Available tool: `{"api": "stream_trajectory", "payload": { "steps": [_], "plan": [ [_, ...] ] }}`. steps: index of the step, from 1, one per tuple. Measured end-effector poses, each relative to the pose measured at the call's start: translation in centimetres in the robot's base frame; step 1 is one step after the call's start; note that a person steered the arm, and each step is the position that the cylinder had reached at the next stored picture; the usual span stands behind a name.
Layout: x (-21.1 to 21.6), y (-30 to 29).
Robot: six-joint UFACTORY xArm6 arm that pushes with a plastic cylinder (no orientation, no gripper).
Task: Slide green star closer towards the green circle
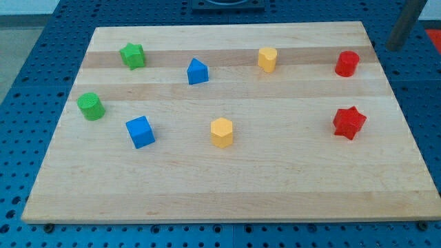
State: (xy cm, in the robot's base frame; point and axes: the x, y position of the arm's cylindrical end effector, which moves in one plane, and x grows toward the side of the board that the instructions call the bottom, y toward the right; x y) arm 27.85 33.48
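The green star [132, 55] lies near the top left of the wooden board [275, 179]. The green circle [90, 106] lies below it and a little to its left, by the board's left edge, with a gap between them. My tip [394, 47] is at the view's top right, just off the board's top right corner, far from both green blocks. It touches no block; the closest one is the red circle [347, 63], to its left.
A blue house-shaped block [197, 71] sits right of the green star. A blue cube [140, 131] sits right of and below the green circle. A yellow heart [267, 59], a yellow hexagon [222, 132] and a red star [349, 122] lie further right.
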Motion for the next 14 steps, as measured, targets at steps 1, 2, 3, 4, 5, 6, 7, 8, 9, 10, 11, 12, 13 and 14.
{"api": "stream_trajectory", "payload": {
  "steps": [1,2,3,4,5,6,7,8,9,10,11,12,13,14],
  "plan": [
    [-0.5,-0.6],
    [-4.7,-6.6],
    [-4.7,-6.6],
    [-6.8,-11.7],
    [-7.6,-14.2],
    [-7.7,-14.7],
    [-8.7,-18.3],
    [-8.7,-18.3],
    [-8.7,-21.6],
    [-8.6,-28.7],
    [-8.6,-37.9],
    [-8.6,-45.3],
    [-8.6,-46.5],
    [-8.7,-53.2]
  ]
}}
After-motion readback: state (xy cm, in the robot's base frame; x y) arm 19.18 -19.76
